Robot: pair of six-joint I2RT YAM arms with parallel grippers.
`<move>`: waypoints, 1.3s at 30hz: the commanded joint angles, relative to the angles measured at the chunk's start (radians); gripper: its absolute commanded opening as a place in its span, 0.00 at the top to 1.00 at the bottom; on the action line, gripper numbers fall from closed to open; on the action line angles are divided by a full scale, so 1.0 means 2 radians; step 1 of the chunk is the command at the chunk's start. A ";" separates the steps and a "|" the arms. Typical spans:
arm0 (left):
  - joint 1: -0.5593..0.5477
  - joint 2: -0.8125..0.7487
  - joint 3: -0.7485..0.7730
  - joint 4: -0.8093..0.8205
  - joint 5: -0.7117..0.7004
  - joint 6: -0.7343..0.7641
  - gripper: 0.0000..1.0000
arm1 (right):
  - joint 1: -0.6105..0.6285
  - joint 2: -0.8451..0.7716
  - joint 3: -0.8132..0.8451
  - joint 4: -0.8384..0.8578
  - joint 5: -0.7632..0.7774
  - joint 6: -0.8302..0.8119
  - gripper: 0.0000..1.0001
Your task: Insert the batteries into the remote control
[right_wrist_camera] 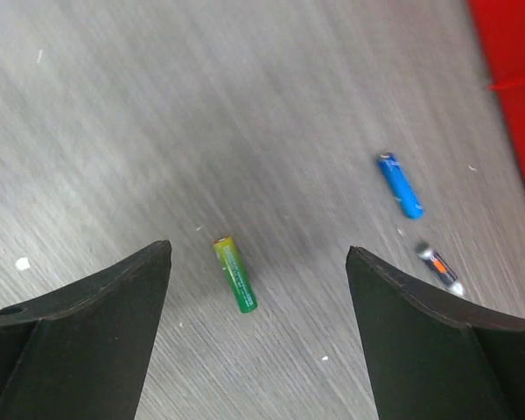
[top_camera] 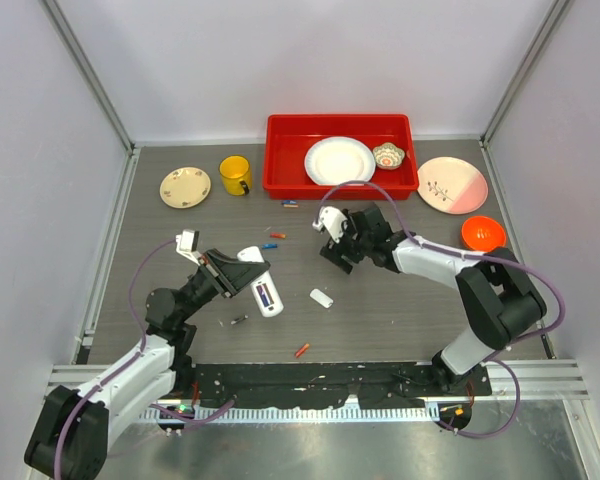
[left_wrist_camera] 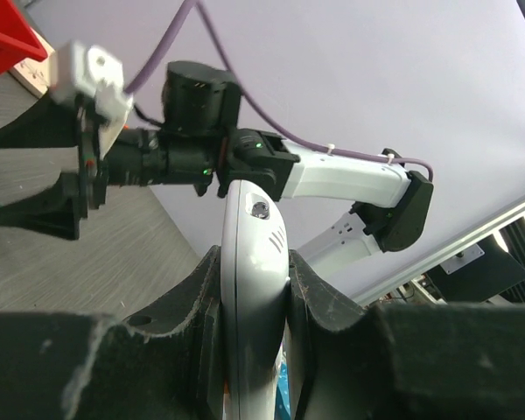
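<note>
- Left gripper (left_wrist_camera: 254, 273): pressed tight on the remote control (left_wrist_camera: 252, 262). In the left wrist view the white body stands up between the two dark fingers (left_wrist_camera: 201, 297).
- In the top view the remote control (top_camera: 264, 292) is in the centre-left of the frame, held off the table. A red-and-blue strip shows on its upturned face, too small to make out further.
- Small white back cover (top_camera: 322, 297) lies flat on the table just right of the remote, apart from it.
- Right gripper (right_wrist_camera: 258, 252): spread wide and holding nothing, hanging over bare tabletop in the centre of the top view.
- A green battery (right_wrist_camera: 235, 275) lies on the table in the gap between its fingers, touching neither.
- Right side of the right wrist view: a blue battery (right_wrist_camera: 400, 185), and below it a dark battery with an orange band (right_wrist_camera: 439, 267), both near the red tray (right_wrist_camera: 507, 70).
- More loose ones in the top view: orange battery (top_camera: 277, 236) and a second blue one (top_camera: 269, 245) above the remote, black battery (top_camera: 239, 320) below it, red battery (top_camera: 301, 350) toward the bottom centre.
</note>
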 commanded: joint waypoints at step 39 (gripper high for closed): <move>-0.007 0.002 -0.012 -0.040 -0.019 0.015 1.00 | 0.092 0.056 0.097 -0.137 0.382 0.712 0.20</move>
